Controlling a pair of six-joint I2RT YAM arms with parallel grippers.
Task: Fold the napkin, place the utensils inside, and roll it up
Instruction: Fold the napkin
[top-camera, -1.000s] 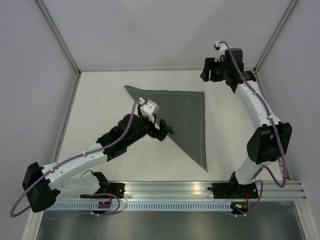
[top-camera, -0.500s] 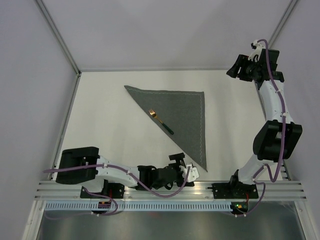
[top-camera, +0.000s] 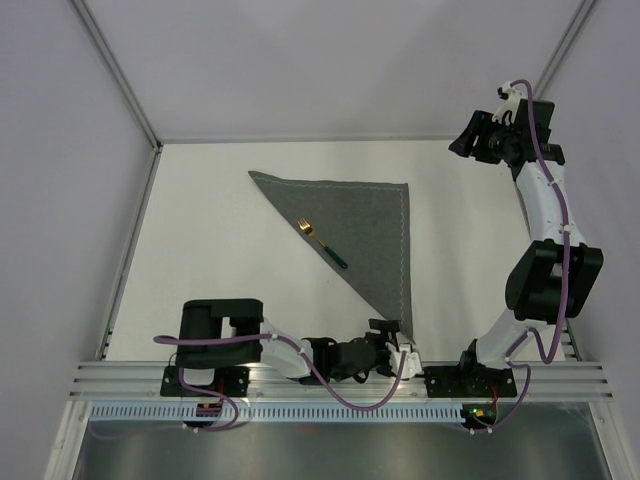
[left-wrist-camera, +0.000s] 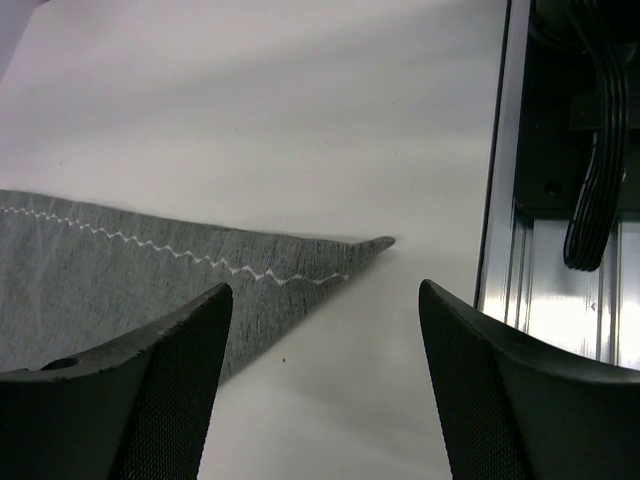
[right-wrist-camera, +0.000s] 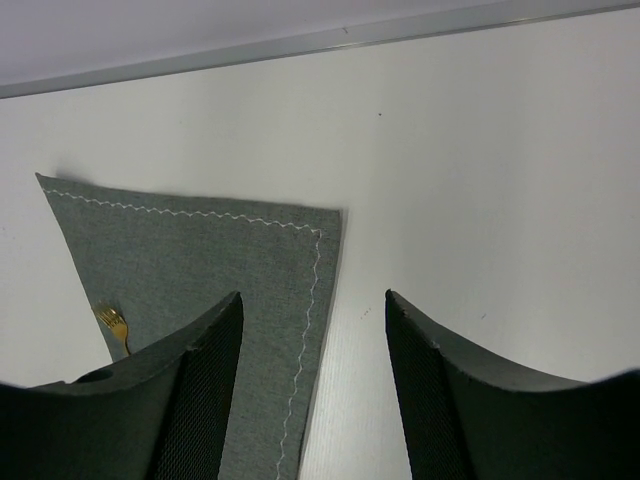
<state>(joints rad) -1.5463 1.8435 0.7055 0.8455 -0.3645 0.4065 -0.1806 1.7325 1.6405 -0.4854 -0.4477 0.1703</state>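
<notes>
Since a moment ago, our left gripper (top-camera: 400, 348) has swung off the napkin (top-camera: 375, 225) and gone down by the near rail (top-camera: 580, 378). Now it sits low, just beside the napkin's near corner. Its fingers are spread apart and hold nothing. Our right gripper (top-camera: 472, 140) has pulled back, high over the far right corner of the table (top-camera: 220, 250). Its fingers are spread and empty too. We see the napkin folded in a triangle, and the little gold fork (top-camera: 322, 241) lies on it by the slanted edge.
</notes>
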